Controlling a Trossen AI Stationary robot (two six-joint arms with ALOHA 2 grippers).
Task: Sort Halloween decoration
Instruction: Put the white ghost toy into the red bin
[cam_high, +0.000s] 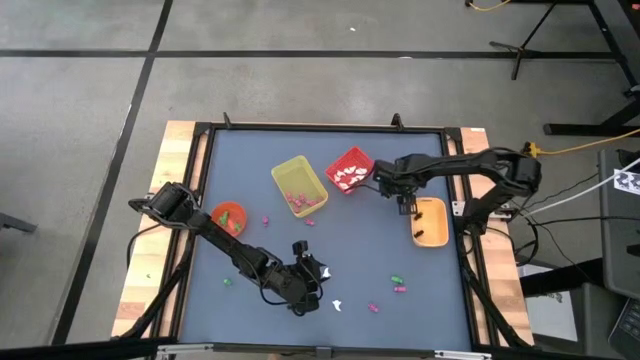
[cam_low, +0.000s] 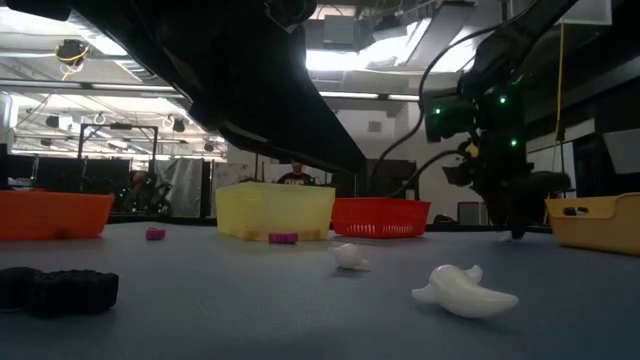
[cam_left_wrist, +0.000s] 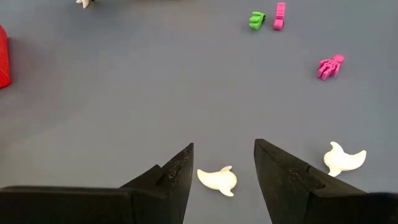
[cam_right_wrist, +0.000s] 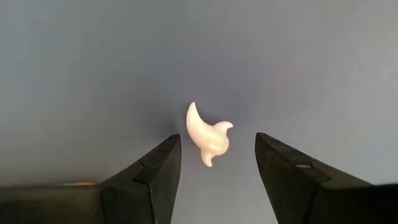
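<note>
The Halloween decoration lies scattered on the blue mat. My left gripper (cam_left_wrist: 224, 149) stands open near the table's near edge, low over the mat. A white ghost trinket (cam_left_wrist: 217, 181) lies flat between its fingers, apart from both. A second white ghost (cam_left_wrist: 344, 158) lies just beside that gripper. My right gripper (cam_right_wrist: 217, 138) points down, open, beside the orange tray (cam_high: 431, 222). Another white ghost (cam_right_wrist: 208, 135) lies on the mat between its fingers, untouched. Pink trinkets (cam_left_wrist: 329, 66) and a green one (cam_left_wrist: 256, 20) lie farther off.
A yellow bin (cam_high: 298, 186) holding pink pieces and a red bin (cam_high: 349, 169) holding white ones stand at the centre back. An orange bowl (cam_high: 228, 217) sits at the left under my left arm. More pink pieces (cam_high: 267, 219) lie near the yellow bin.
</note>
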